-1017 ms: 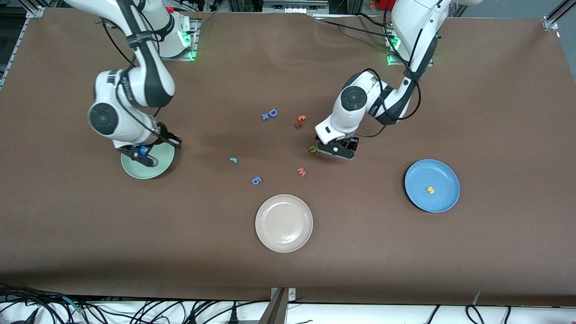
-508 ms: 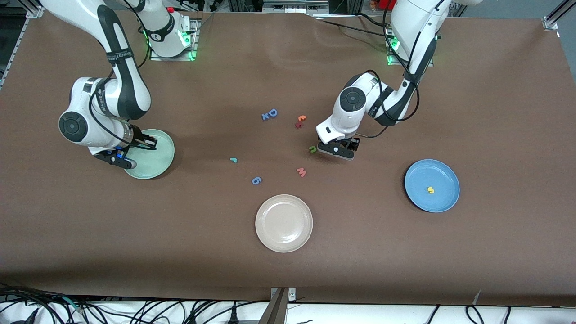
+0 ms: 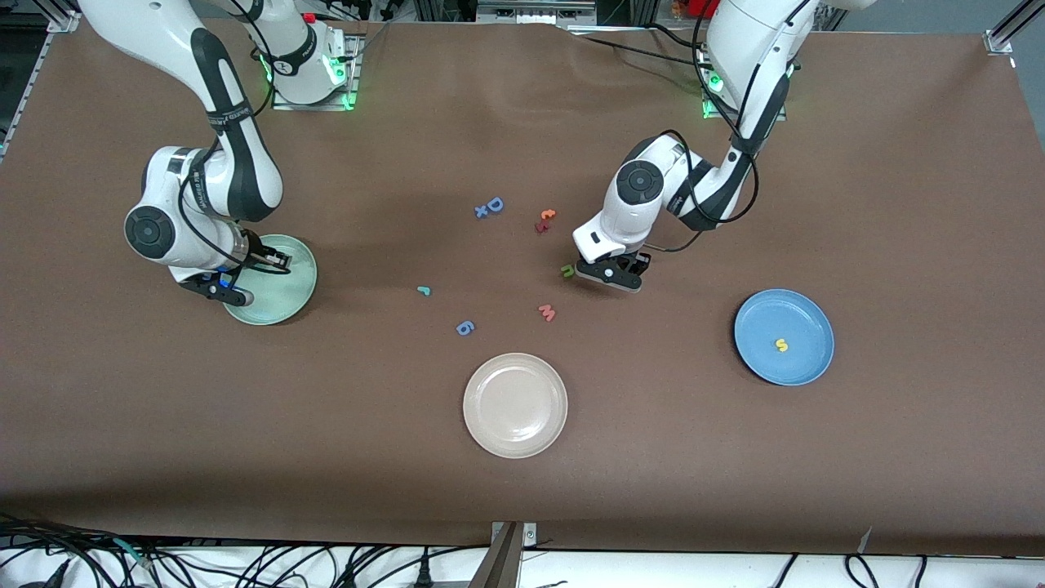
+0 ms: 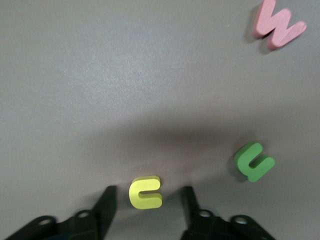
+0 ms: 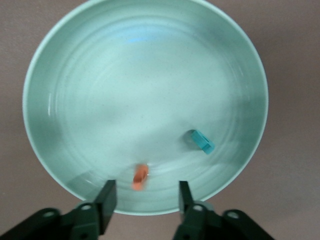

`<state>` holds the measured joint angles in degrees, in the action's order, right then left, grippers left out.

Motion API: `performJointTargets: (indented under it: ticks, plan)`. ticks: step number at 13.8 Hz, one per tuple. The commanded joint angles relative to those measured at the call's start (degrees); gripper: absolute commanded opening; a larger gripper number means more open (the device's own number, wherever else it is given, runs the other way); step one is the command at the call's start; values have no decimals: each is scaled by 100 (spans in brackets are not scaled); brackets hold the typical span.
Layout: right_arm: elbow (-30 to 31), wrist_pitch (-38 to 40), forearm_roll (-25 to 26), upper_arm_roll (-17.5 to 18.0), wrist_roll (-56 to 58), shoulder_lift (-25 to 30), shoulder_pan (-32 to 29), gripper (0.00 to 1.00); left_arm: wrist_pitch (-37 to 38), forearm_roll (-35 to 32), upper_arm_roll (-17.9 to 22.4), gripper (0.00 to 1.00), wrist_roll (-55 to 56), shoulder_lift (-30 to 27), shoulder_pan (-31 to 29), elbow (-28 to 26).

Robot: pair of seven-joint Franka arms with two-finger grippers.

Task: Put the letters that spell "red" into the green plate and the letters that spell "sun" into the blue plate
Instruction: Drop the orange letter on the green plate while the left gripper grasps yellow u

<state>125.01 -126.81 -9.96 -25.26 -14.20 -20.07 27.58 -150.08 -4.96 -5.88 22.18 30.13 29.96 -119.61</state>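
Note:
My left gripper (image 3: pixel 608 273) is low over the table, open, with a yellow "u" (image 4: pixel 145 192) lying between its fingers (image 4: pixel 111 197) and clear of both. The olive-green "n" (image 3: pixel 566 270) (image 4: pixel 253 161) lies beside it toward the right arm's end. The yellow "s" (image 3: pixel 782 345) is in the blue plate (image 3: pixel 751 318). My right gripper (image 3: pixel 237 276) (image 5: pixel 145 187) hangs open over the edge of the green plate (image 3: pixel 286 286) (image 5: pixel 140 90). In that plate lie a blurred orange letter (image 5: pixel 140 177) and a teal letter (image 5: pixel 202 141). The teal "r" (image 3: pixel 423 290) lies on the table.
A beige-white plate (image 3: pixel 515 405) stands nearest the front camera. Loose on the table lie a pink "w" (image 3: pixel 547 312) (image 4: pixel 277 24), a blue "6" (image 3: pixel 464 327), a blue "D" (image 3: pixel 494 204) with a small blue "x" (image 3: pixel 482 211), and orange and dark red letters (image 3: pixel 544 220).
My right gripper swung from the green plate's middle toward the right arm's end of the table, then a little back. The left arm has hardly moved.

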Motion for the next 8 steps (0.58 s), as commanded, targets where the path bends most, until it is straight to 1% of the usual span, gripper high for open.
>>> performJointTargets:
  ticks: [1,3,5,8]
  plan:
    - [-55,103,-111,65,-195,267,-16,96,-56,-251,16,39,155,37,-7,17]
    - [-257,103,-111,441,-914,294,11,96,-56,-251,25,37,155,37,-7,17]
    - [-599,95,-120,828,-1670,215,2,95,-65,-251,34,28,155,55,-7,26]
    - [-1144,-10,-602,1329,-2463,-101,11,95,-65,-251,51,21,146,63,-16,35]
